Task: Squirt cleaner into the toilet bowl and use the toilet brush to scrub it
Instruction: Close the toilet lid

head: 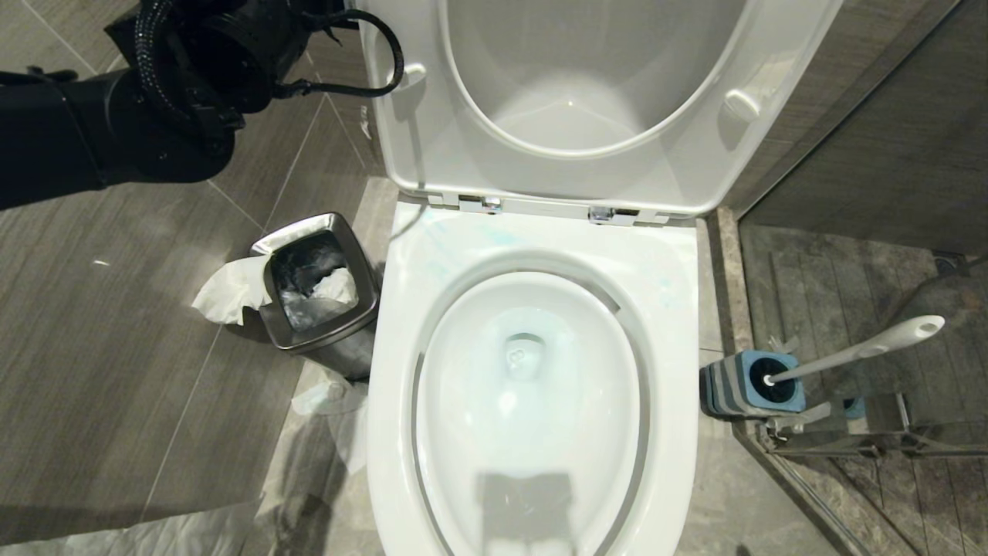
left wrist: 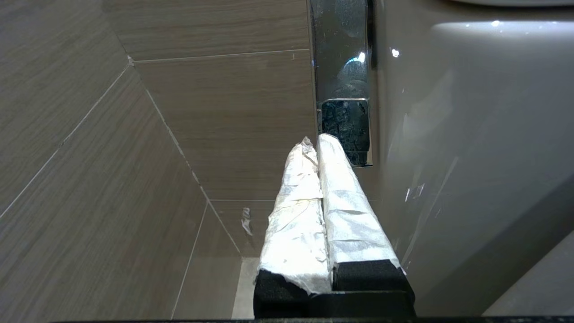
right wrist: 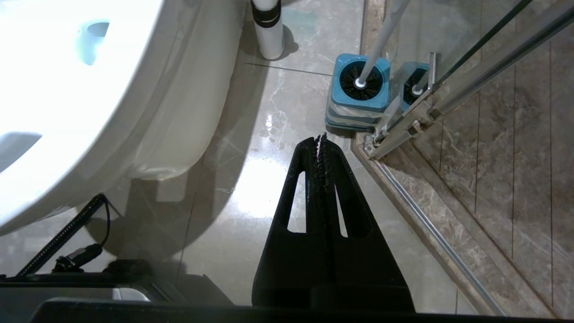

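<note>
Beside the toilet tank, up by the wall tiles, the left claw (left wrist: 319,143) has its two tape-wrapped fingers (left wrist: 296,211) pressed together, holding nothing, their tips at a chrome flush plate (left wrist: 343,85). Low over the floor, the right claw (right wrist: 320,141) is likewise closed and empty, pointing at the blue-topped holder (right wrist: 358,96). The toilet brush (head: 864,351) stands in that holder, to the right of the toilet bowl (head: 532,386), handle leaning away. Pale teal cleaner (head: 463,239) streaks the rim and tints the water. A steel waste bin (head: 320,289) sits left of the bowl.
</note>
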